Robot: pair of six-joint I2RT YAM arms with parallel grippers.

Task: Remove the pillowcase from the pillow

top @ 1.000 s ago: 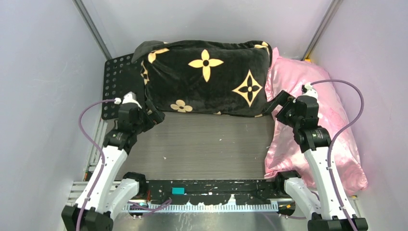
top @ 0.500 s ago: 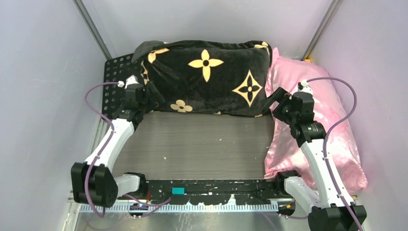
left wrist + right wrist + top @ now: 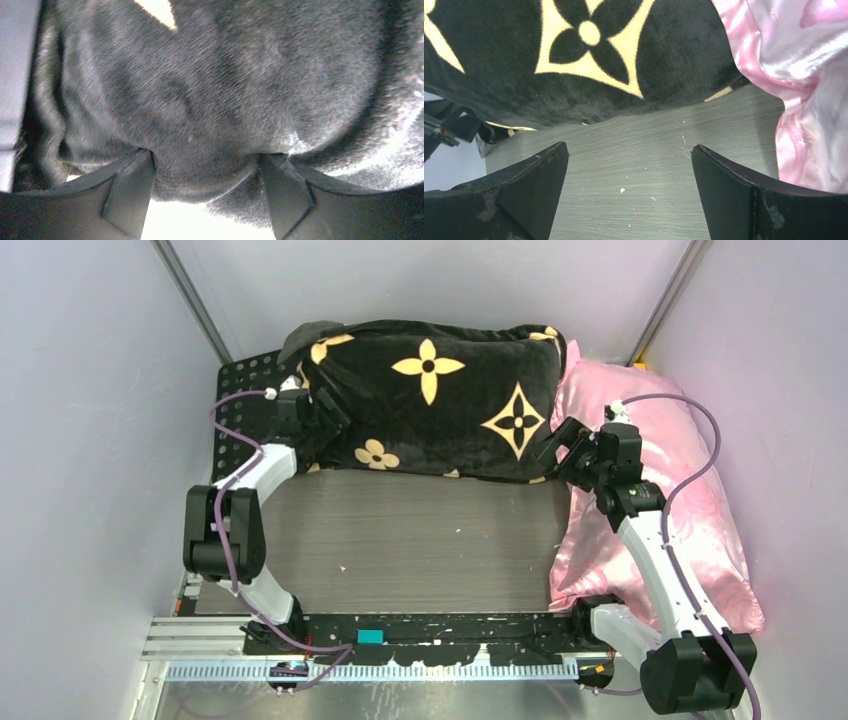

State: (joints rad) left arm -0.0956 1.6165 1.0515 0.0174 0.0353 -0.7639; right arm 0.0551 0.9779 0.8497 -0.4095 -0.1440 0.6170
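Left claw (image 3: 205, 159) is pushed into the left end of the pillowcase (image 3: 440, 400). Its jaws stand wide, and a bulge of black plush fills the gap and touches both fingers (image 3: 127, 185). I see no clamp on it, so I read the claw as open around the cloth rather than holding it.

The pillowcase lies along the far edge of the table (image 3: 420, 540), its long axis running left to right. The pillow is wholly hidden inside, so the task looks to be at its start. Which end is the mouth I cannot tell.

Right claw (image 3: 630, 147) hangs wide open and empty over bare table, just short of the pillowcase's near right corner, which lies ahead of it. To its right, the pink pillow (image 3: 690, 500) touches the pillowcase's right end.

The coming move turns on that left end. The left arm is in contact there and the right is near but apart, so closing on the plush falls to the left. The right would have to reach forward to pin or pull the other end along that axis.
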